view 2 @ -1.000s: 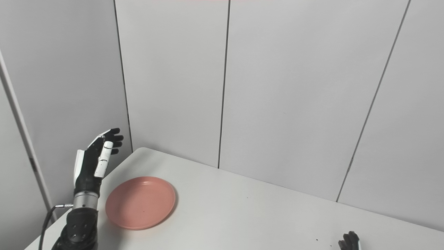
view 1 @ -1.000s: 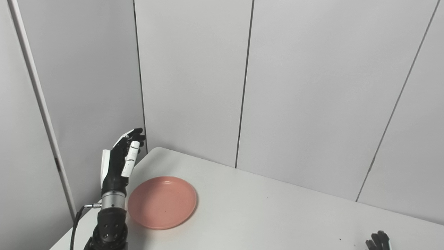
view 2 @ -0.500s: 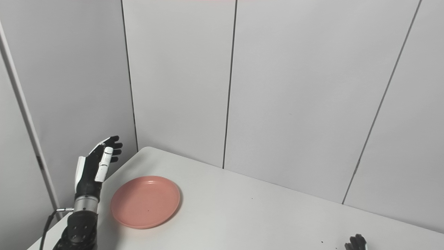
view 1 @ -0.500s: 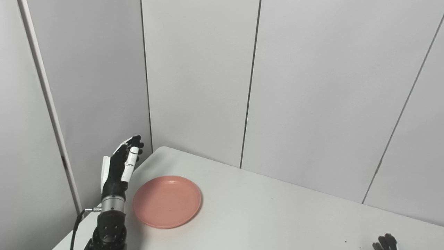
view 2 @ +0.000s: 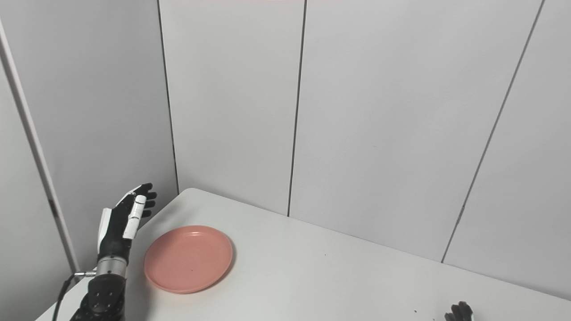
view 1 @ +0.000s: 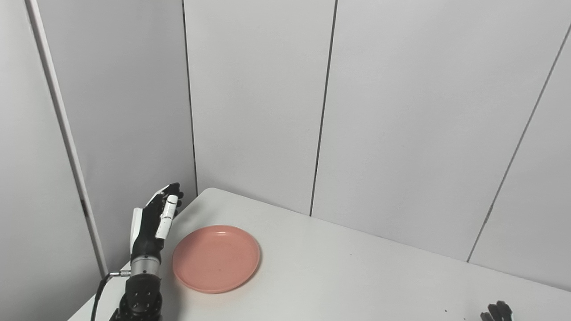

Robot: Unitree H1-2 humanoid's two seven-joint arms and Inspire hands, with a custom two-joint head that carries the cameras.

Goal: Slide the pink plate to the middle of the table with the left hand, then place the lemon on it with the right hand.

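Note:
A pink plate [view 1: 216, 258] lies empty on the white table [view 1: 339, 276] near its far left corner; it also shows in the right eye view [view 2: 188, 259]. My left hand [view 1: 154, 220] is raised upright just left of the plate, over the table's left edge, fingers straight and apart, holding nothing, not touching the plate. Only the fingertips of my right hand [view 1: 497, 310] show at the bottom right edge, low over the table; the rest is cut off. No lemon is in view.
Grey wall panels [view 1: 401, 111] stand close behind the table's far edge and along its left side. A black cable [view 1: 99, 290] hangs from my left wrist. Small dark specks [view 1: 444, 310] lie on the table near my right hand.
My left hand has sunk a little beside the plate. The camera has shifted slightly, so the whole scene sits a bit to the right. The plate has not moved on the table.

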